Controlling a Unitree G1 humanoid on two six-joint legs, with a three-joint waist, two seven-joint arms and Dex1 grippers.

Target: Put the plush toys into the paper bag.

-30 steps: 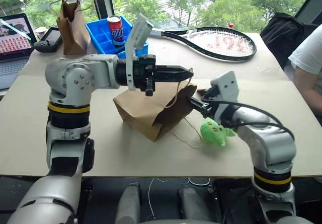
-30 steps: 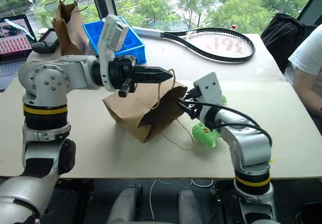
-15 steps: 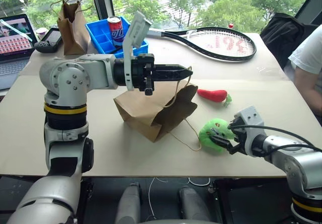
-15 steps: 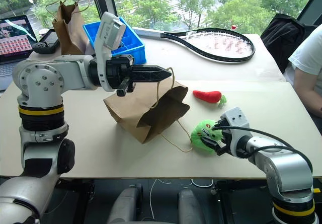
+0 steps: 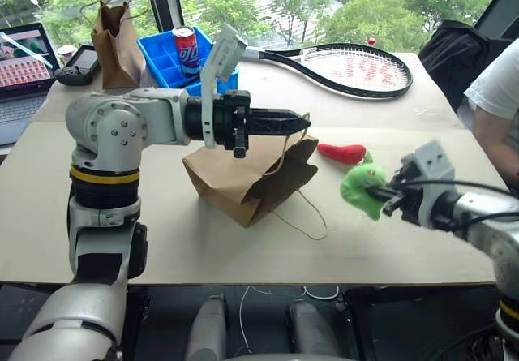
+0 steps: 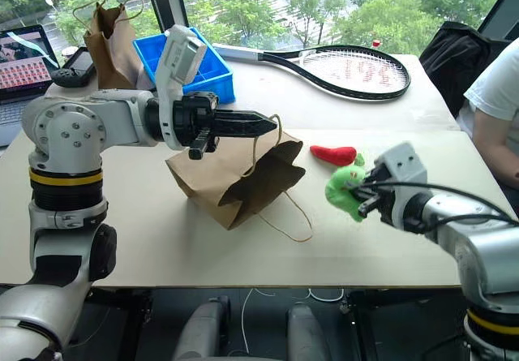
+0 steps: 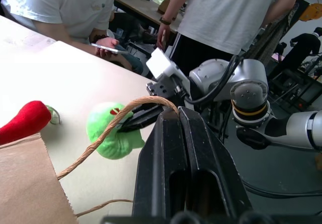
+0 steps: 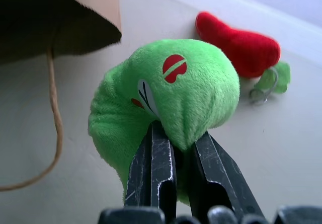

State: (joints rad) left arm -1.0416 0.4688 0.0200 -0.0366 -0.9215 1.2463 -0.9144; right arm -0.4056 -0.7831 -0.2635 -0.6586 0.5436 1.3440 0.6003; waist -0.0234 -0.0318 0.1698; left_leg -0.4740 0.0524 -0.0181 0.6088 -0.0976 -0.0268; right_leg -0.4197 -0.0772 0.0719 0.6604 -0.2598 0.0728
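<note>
Head views: the left gripper (image 5: 304,122), clamped on a twine handle (image 5: 285,152), holds open the wide brown paper bag (image 5: 243,178); bare tabletop (image 5: 389,247) surrounds it.

Right wrist view: the right gripper (image 8: 177,156) pinches the bright green plush blob (image 8: 166,98) beside the bag's mouth, the red plush chili (image 8: 236,45) behind.

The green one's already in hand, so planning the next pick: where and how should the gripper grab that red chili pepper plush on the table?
Grip the red chili pepper across its plump red middle, coming down from above. It lies flat on the table, lengthwise across it, with bare table around it. Its green stem end, pointing toward the right gripper, looks too thin to pinch. Probably set the fingers crosswise to its length.
</note>
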